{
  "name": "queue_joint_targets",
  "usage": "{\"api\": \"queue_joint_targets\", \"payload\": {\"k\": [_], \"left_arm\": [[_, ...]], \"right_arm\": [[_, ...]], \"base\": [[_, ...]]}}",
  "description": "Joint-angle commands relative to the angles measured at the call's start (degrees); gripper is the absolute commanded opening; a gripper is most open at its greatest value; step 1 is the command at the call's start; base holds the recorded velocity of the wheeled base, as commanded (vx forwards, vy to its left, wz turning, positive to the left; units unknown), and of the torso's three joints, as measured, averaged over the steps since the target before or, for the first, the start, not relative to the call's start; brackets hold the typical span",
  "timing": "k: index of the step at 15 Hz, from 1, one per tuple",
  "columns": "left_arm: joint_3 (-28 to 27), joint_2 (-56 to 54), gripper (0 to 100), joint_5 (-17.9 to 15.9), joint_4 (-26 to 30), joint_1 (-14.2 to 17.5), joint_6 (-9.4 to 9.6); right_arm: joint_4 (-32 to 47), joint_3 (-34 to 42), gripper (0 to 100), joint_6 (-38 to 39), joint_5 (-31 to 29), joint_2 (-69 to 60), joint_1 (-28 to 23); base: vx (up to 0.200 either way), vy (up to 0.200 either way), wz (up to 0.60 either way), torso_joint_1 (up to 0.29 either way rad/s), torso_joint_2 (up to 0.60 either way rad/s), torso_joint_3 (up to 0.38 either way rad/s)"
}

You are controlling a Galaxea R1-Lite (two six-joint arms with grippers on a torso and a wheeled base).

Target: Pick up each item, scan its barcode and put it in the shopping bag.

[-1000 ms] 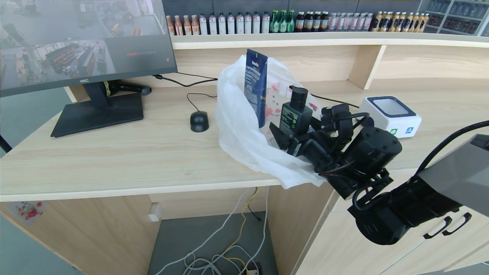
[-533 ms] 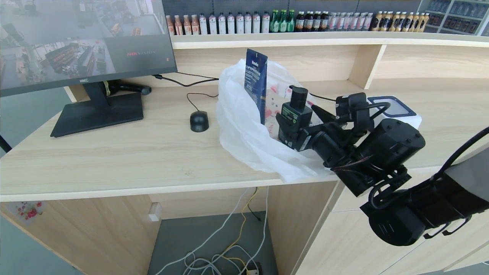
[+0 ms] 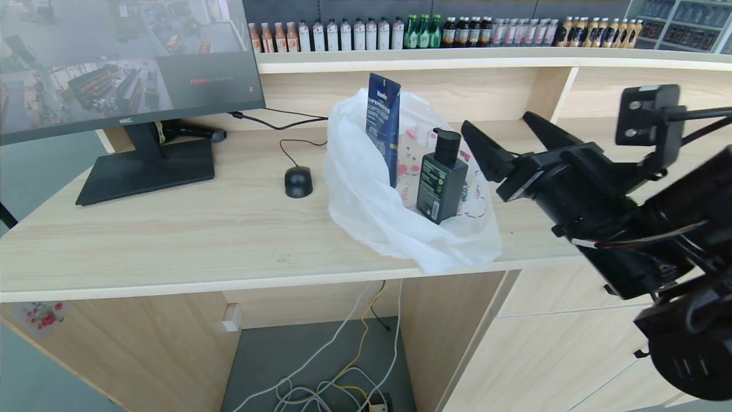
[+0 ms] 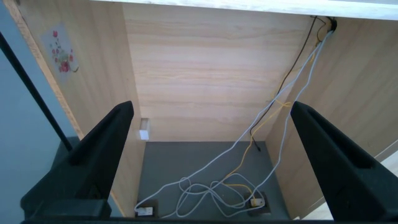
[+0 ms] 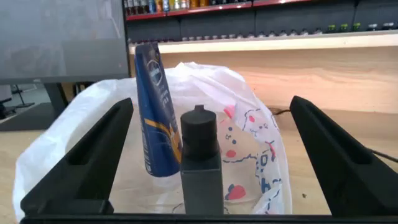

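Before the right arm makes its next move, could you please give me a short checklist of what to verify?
1. Right gripper open and apart from the dark bottle with a black cap: ok.
2. Bottle standing upright inside the white plastic shopping bag: ok.
3. Tall blue pouch upright in the bag, beside the bottle: ok.
4. Bag mouth open and bag resting on the light wooden counter: ok, though a fold lies at the front edge.
5. Left gripper open, below the counter top, holding nothing: ok.
6. Next item to scan located: cannot tell.
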Motion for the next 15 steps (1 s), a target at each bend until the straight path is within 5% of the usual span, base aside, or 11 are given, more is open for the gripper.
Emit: {"api": "queue_joint_targets", "payload": {"k": [1,4,7,10,14,15], "left_arm": [[0.0,0.0,100,0.0,0.0,0.0,0.01],[0.0,0.0,100,0.0,0.0,0.0,0.01],[0.0,0.0,100,0.0,0.0,0.0,0.01],[0.0,0.0,100,0.0,0.0,0.0,0.01],[0.0,0.0,100,0.0,0.0,0.0,0.01],[0.0,0.0,100,0.0,0.0,0.0,0.01]], "right_arm": [[0.1,9.0,100,0.0,0.2,-15.1,0.4],[0.8,26.7,100,0.1,1.6,-33.4,1.1],[7.0,34.1,100,0.0,3.9,-44.8,1.1],[34.2,37.7,100,-2.1,5.7,-64.5,1.1],[86.5,36.4,100,-5.3,12.1,-97.4,0.7],[91.7,35.8,100,-6.8,12.1,-97.4,0.7]], "base": [[0.000,0.000,0.00,0.000,0.00,0.000],[0.000,0.000,0.00,0.000,0.00,0.000],[0.000,0.000,0.00,0.000,0.00,0.000],[0.000,0.000,0.00,0.000,0.00,0.000],[0.000,0.000,0.00,0.000,0.00,0.000],[0.000,0.000,0.00,0.000,0.00,0.000]]}}
